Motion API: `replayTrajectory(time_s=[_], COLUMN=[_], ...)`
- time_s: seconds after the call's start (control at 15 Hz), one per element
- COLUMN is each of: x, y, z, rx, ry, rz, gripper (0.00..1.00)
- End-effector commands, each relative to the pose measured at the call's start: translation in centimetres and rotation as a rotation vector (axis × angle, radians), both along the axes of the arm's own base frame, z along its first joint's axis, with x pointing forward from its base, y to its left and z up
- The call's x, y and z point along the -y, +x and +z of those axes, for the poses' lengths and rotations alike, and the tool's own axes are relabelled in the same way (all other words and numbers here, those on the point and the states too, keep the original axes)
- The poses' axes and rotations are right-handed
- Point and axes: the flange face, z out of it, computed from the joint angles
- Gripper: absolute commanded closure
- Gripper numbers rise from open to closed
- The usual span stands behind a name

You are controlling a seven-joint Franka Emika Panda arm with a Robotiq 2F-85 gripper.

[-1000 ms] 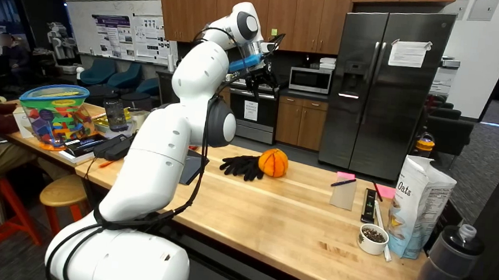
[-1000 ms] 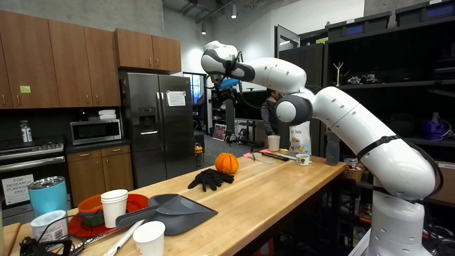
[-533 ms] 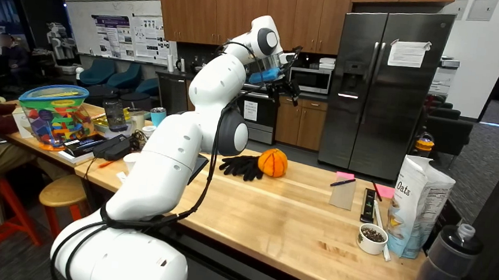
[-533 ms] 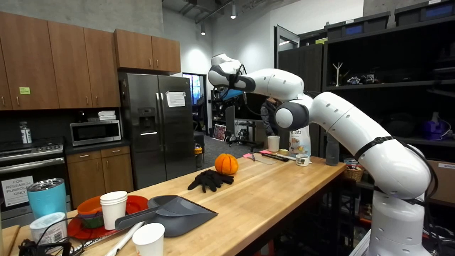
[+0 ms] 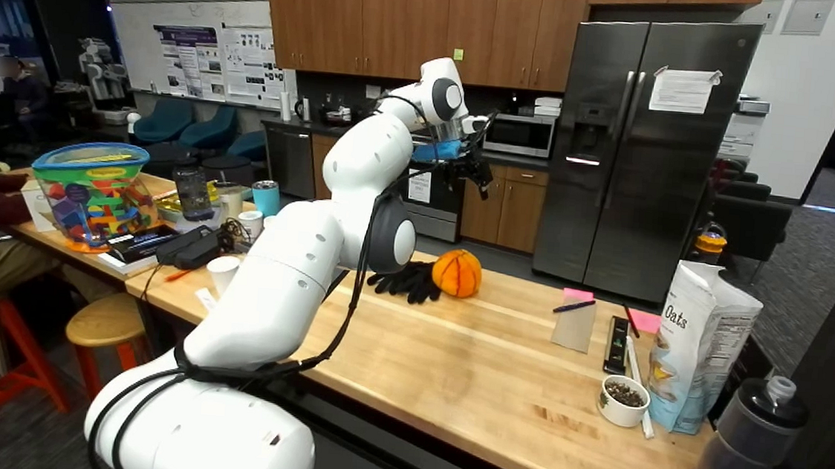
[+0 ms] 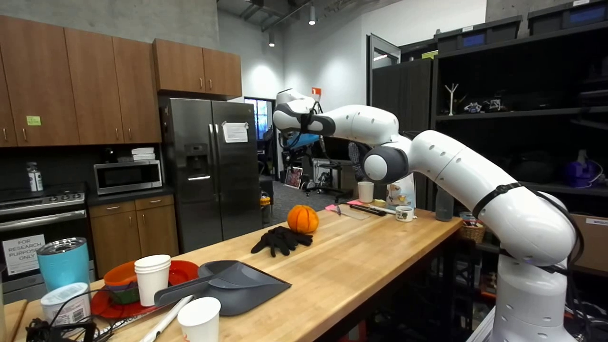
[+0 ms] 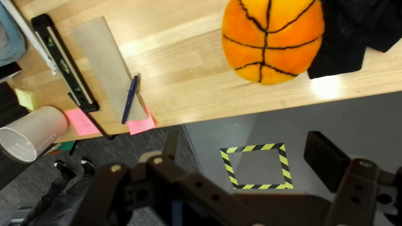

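In an exterior view the camera stands beside the robot arm (image 5: pixel 264 289), in an exterior view behind paper cups (image 6: pixel 199 320), both facing the refrigerator (image 5: pixel 642 170), sharing the wooden table (image 5: pixel 481 366), which the wrist view sees closely from above.

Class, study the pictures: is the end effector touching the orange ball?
Apart. In the wrist view, the ball lies on the table, while the open end effector sits clear of it, with table edge and grey floor showing between them.
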Motion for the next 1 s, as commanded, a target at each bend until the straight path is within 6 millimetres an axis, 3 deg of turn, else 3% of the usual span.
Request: replayTrajectory(time_s=[0.0, 0.33, 0.6, 0.93], x=[-0.6, 1.0, 2.6, 2.4], y=[-0.4, -0.4, 0.1, 0.5], z=[-0.8, -4.1, -6.4, -8.8], rx=[-0.064, -0.172, -0.195, -0.223], ry=[0.176, 0.329, 0.274, 0.214], rz=[0.044, 0.011, -0.046, -0.072], gripper=[0.00, 0.00, 0.00, 0.00])
